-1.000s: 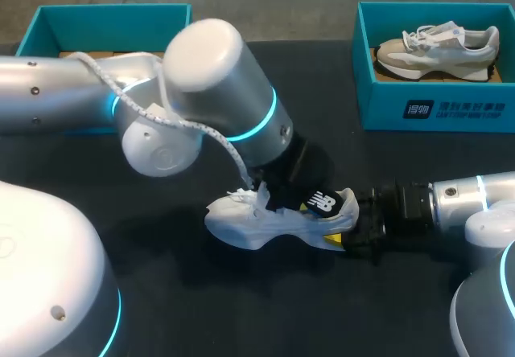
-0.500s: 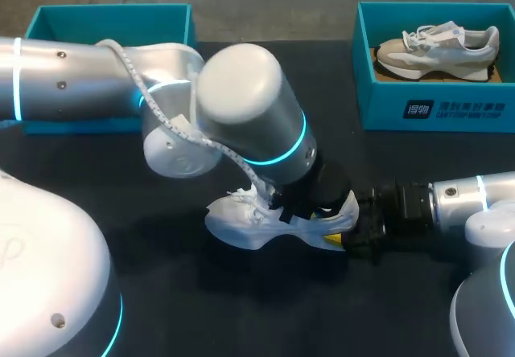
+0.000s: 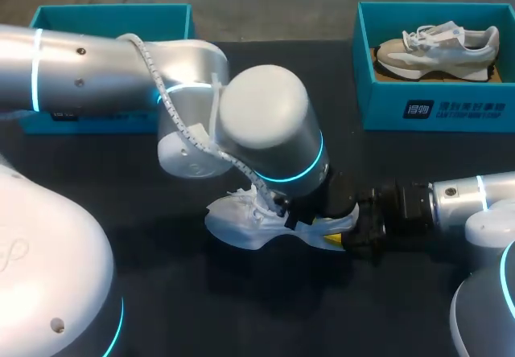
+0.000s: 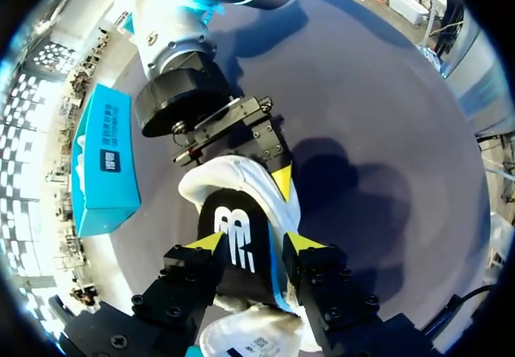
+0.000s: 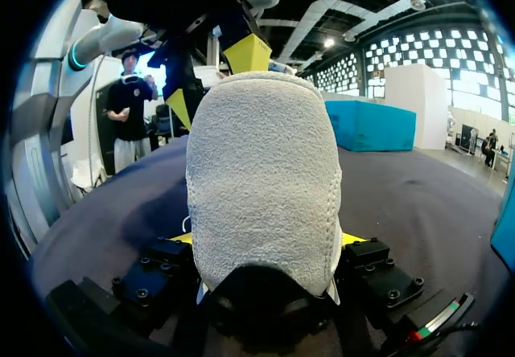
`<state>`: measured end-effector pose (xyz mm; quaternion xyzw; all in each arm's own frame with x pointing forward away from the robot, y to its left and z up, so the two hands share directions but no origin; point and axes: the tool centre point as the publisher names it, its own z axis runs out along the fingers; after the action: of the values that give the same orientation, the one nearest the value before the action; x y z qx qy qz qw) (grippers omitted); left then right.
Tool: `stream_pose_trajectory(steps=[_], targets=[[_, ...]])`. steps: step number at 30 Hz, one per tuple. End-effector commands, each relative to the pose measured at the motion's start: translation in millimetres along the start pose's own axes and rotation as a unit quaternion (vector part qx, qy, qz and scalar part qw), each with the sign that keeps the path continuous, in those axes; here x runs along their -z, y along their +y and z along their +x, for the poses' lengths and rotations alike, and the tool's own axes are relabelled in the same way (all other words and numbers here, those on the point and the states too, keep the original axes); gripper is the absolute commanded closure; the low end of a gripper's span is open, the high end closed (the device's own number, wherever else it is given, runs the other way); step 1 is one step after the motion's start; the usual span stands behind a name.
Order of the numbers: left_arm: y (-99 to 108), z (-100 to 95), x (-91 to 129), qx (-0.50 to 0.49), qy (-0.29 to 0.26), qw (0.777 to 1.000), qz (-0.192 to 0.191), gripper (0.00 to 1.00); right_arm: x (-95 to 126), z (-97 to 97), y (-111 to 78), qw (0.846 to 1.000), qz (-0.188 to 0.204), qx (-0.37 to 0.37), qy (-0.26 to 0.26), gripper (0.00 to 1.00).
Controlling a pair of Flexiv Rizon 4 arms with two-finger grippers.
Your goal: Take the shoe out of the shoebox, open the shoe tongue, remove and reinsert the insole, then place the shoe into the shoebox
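Observation:
A white shoe stands upright on the black table, toe pointing left. My right gripper comes in from the right and is shut on the shoe's heel, with the grey heel back standing between its fingers. My left gripper is above the heel opening, its yellow fingertips pressed on both sides of a black insole bearing a white logo. The insole stands in the shoe's opening, just short of the right gripper. In the head view my left wrist hides the insole and the left fingers.
A teal shoebox at the back right holds a beige shoe. A second teal box sits at the back left, behind my left arm. Bare black tabletop lies in front of the shoe.
My left arm has moved right and down over the shoe's heel, and the black insole that showed in the head view is now covered by the wrist. The right arm has kept still.

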<state>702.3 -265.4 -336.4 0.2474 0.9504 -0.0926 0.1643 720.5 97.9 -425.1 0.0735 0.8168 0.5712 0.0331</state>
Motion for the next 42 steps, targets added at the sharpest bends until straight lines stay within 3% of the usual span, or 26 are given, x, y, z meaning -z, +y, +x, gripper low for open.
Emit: stream_pose_trajectory(steps=[1,19,24,27,28,42], targets=[[-2,-0.7,-3,0.002,-0.003,1.000,-0.007,0.55,-1,0.1,-0.9,1.000,0.001,0.000,0.000,1.00],[7,-10.6,-28,0.018,0.006,0.999,-0.030,0.59,-1,0.1,-0.9,1.000,0.001,0.000,0.000,1.00],[10,-11.5,-31,0.024,0.006,0.999,-0.032,0.74,-1,0.1,-0.9,1.000,0.001,0.000,0.000,1.00],[13,-12.6,-30,0.028,0.003,0.999,-0.032,0.97,-1,0.1,-0.9,1.000,0.001,0.000,0.000,1.00],[14,-12.9,-29,0.029,0.002,0.999,-0.031,1.00,-1,0.1,-0.9,1.000,0.001,0.000,0.000,1.00],[14,-6.5,-2,0.034,-0.009,0.999,0.014,1.00,-1,0.1,-0.9,1.000,0.001,0.000,0.000,1.00]])
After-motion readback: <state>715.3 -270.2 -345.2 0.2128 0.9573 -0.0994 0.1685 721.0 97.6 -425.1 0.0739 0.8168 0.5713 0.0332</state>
